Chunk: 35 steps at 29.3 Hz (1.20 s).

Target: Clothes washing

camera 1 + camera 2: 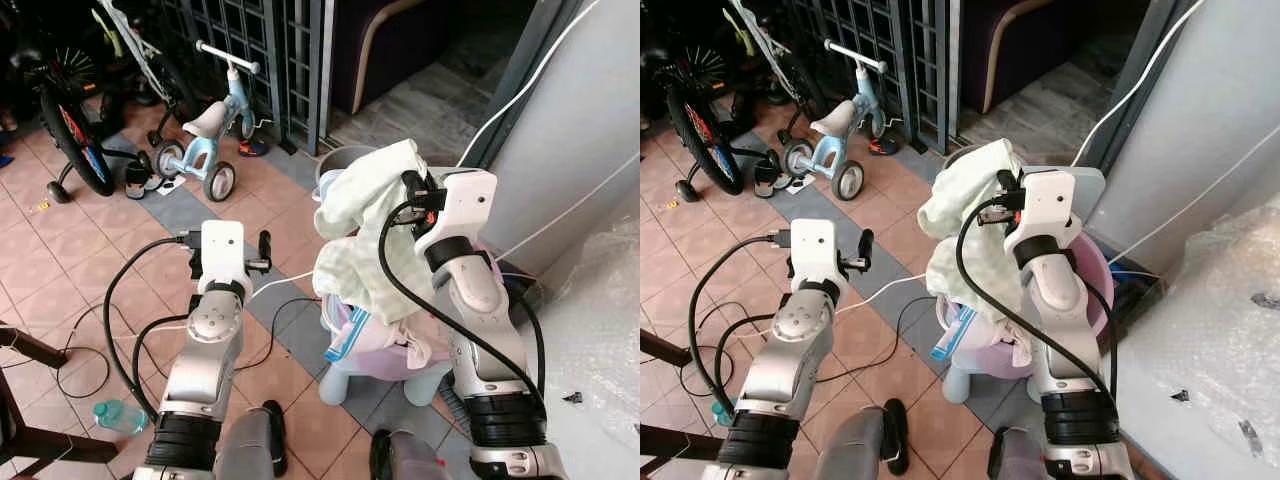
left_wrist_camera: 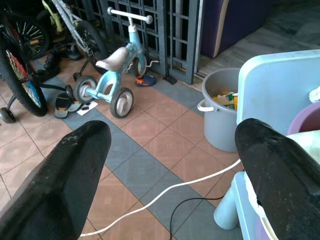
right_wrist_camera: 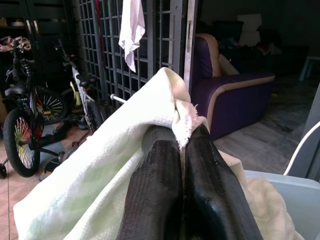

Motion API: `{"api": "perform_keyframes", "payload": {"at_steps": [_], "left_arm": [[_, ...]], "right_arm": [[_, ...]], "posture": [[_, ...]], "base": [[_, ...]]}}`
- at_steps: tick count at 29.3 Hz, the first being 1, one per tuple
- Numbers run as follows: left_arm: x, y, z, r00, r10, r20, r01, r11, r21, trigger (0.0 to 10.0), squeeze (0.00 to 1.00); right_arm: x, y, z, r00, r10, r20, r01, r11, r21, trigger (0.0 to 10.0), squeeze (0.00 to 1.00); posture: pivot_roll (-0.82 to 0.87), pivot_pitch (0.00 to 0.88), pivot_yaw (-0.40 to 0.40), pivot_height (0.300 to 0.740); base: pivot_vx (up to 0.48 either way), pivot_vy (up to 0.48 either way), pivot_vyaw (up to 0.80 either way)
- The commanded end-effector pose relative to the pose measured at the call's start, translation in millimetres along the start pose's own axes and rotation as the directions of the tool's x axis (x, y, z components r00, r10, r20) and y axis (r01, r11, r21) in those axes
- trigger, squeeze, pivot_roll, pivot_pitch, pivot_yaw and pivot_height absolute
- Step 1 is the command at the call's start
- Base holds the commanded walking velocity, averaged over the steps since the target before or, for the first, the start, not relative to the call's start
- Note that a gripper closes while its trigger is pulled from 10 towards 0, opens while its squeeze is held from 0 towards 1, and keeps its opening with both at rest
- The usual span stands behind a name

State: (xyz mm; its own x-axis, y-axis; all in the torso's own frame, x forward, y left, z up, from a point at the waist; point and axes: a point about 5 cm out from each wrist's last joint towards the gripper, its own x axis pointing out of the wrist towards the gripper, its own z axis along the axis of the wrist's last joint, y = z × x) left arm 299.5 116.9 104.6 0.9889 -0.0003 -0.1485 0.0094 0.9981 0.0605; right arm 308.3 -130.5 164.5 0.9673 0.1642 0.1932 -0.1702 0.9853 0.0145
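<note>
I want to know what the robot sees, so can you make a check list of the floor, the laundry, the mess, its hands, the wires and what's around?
Surface: tiled floor, pink and grey tiles.
Job's things: pale green cloth lifted above the purple basin, which holds more laundry and sits on a pale blue stool.
Clutter: plastic bottle on the floor; grey bucket with things inside.
Grippers: right gripper shut on the cloth; left gripper open, holding nothing, above the floor.
Cables: black cables along both arms and on the floor; white cable across the tiles.
Surroundings: blue balance bike, bicycle, metal grille gate, purple sofa.
</note>
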Motion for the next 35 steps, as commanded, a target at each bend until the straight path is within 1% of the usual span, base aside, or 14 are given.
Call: {"api": "perform_keyframes", "payload": {"at_steps": [1, 3, 7, 8, 9, 10, 11, 12, 13, 19, 21, 25, 27, 35], "left_arm": [[-1.5, -0.2, -2, 1.0, -0.004, 0.001, 0.004, 1.0, -0.004, 10.0, 0.0], [-2.2, -1.0, 0, 0.999, -0.034, 0.017, 0.035, 0.999, -0.023, 10.0, 0.0], [-4.4, -0.8, 2, 0.997, -0.064, 0.042, 0.065, 0.997, -0.036, 10.0, 0.0], [-5.0, -1.0, 3, 0.996, -0.078, 0.053, 0.08, 0.996, -0.041, 10.0, 0.0], [-4.7, 0.5, 3, 0.997, -0.06, 0.048, 0.062, 0.997, -0.044, 10.0, 0.0], [-4.7, 0.5, 3, 0.997, -0.06, 0.048, 0.062, 0.997, -0.044, 10.0, 0.0], [-4.8, 1.4, 4, 0.997, -0.055, 0.054, 0.057, 0.997, -0.052, 10.0, 0.0], [-4.8, 1.4, 4, 0.997, -0.055, 0.054, 0.057, 0.997, -0.052, 10.0, 0.0], [-5.5, 2.1, 5, 0.997, -0.056, 0.057, 0.059, 0.997, -0.054, 10.0, 0.0], [-8.7, -0.3, 2, 0.995, -0.082, 0.056, 0.084, 0.996, -0.042, 10.0, 0.0], [-8.9, -2.1, 1, 0.994, -0.097, 0.056, 0.099, 0.994, -0.043, 10.0, 0.0], [-6.1, -3.9, 4, 0.992, -0.107, 0.062, 0.109, 0.993, -0.045, 10.0, 0.0], [-3.4, -4.2, 6, 0.992, -0.107, 0.069, 0.11, 0.993, -0.048, 10.0, 0.0], [-5.6, -1.9, 4, 0.993, -0.099, 0.065, 0.102, 0.994, -0.045, 10.0, 0.0]], "right_arm": [[1.2, -0.2, 1, 1.0, -0.012, -0.01, 0.012, 1.0, 0.0, 10.0, 0.0], [1.8, -1.8, -2, 0.999, -0.029, -0.032, 0.03, 0.999, 0.017, 10.0, 0.0], [3.4, 1.0, -3, 0.999, -0.024, -0.041, 0.024, 1.0, -0.011, 10.0, 0.0], [3.9, 2.4, -3, 0.999, -0.027, -0.047, 0.026, 0.999, -0.029, 10.0, 0.0], [5.4, 7.0, -4, 0.999, -0.001, -0.038, -0.002, 0.996, -0.088, 10.0, 0.0], [5.4, 7.0, -4, 0.999, -0.001, -0.038, -0.002, 0.996, -0.088, 10.0, 0.0], [5.5, 14.0, -5, 0.998, 0.04, -0.044, -0.039, 0.999, 0.018, 10.0, 0.0], [5.5, 14.0, -5, 0.998, 0.04, -0.044, -0.039, 0.999, 0.018, 10.0, 0.0], [6.2, 15.3, -6, 0.998, 0.013, -0.062, -0.009, 0.998, 0.065, 10.0, 0.0], [6.1, 13.2, -6, 0.998, 0.001, -0.065, 0.002, 0.999, 0.048, 10.0, 0.0], [3.0, 7.9, -9, 0.996, -0.03, -0.083, 0.03, 1.0, -0.002, 10.0, 0.0], [0.4, 5.2, -7, 0.997, -0.042, -0.059, 0.042, 0.999, -0.003, 10.0, 0.0], [0.8, 3.9, -6, 0.997, -0.051, -0.05, 0.052, 0.998, 0.019, 10.0, 0.0], [6.9, -3.1, -2, 0.996, -0.081, -0.039, 0.081, 0.997, -0.005, 10.0, 0.0]], "posture": [[0.0, 0.074, 0.036, 0.74], [0.0, 0.074, 0.035, 0.74], [0.01, 0.071, 0.027, 0.74], [0.01, 0.07, 0.025, 0.74], [0.01, 0.07, 0.022, 0.74], [0.01, 0.07, 0.022, 0.74], [0.02, 0.074, 0.025, 0.74], [0.02, 0.074, 0.025, 0.74], [0.01, 0.081, 0.033, 0.74], [0.0, 0.083, 0.04, 0.74], [-0.01, 0.082, 0.05, 0.74], [-0.01, 0.083, 0.049, 0.74], [-0.01, 0.084, 0.047, 0.74], [0.0, 0.082, 0.041, 0.74]], "base": [[0.0, 0.0, 0.0], [0.0, 0.0, 0.0], [0.0, 0.0, 0.0], [0.0, 0.0, 0.0], [0.0, 0.0, 0.0], [0.0, 0.0, 0.0], [0.0, 0.0, 0.0], [0.0, 0.0, 0.0], [0.0, 0.0, 0.0], [0.0, 0.0, 0.0], [0.0, -0.298, 0.0], [0.184, -0.352, 0.0], [0.247, -0.401, 0.0], [0.247, -0.401, -0.75]]}}
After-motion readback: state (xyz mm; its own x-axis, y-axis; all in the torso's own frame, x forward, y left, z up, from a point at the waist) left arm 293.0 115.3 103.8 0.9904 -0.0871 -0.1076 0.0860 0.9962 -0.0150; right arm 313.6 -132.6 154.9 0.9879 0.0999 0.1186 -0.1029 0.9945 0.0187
